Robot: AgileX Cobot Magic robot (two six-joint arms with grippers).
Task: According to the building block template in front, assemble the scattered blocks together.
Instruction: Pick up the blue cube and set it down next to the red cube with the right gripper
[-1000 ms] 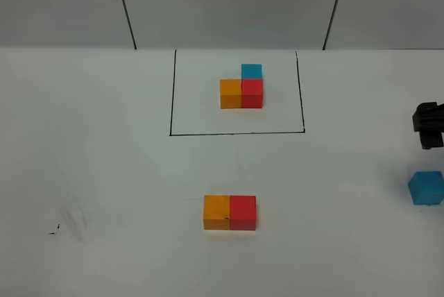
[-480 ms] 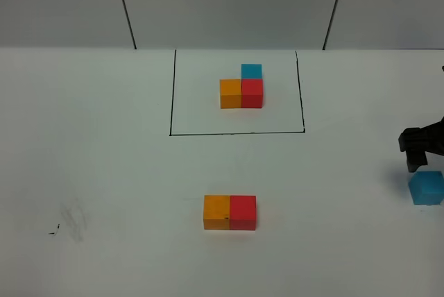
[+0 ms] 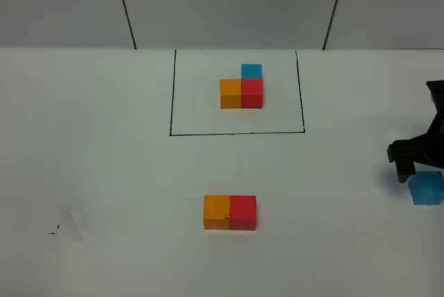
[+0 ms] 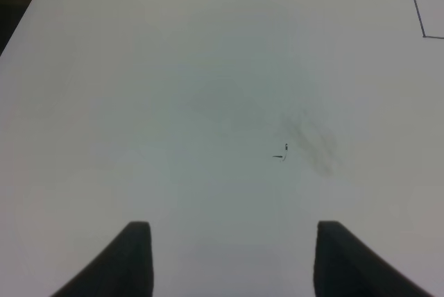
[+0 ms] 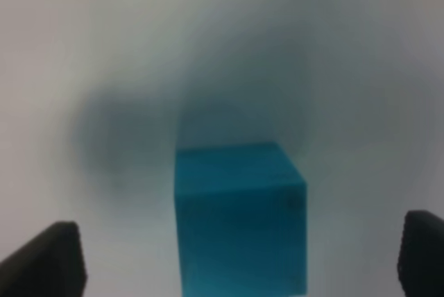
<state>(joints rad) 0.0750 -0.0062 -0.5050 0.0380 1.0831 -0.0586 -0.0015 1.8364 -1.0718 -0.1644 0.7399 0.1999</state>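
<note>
The template, an L of orange, red and blue cubes, sits inside a black drawn rectangle at the back. The loose orange cube and loose red cube stand touching side by side at the front middle. The loose blue cube stands alone at the far right; it also shows in the right wrist view. My right gripper is open, just above and behind the blue cube, with the cube between its fingers in the wrist view. My left gripper is open and empty over bare table.
The white table has a faint grey smudge and small black mark at the front left, also seen in the left wrist view. A grey panelled wall stands behind the table.
My right gripper has moved forward and down from the right edge toward the loose blue cube. The cubes have not moved.
</note>
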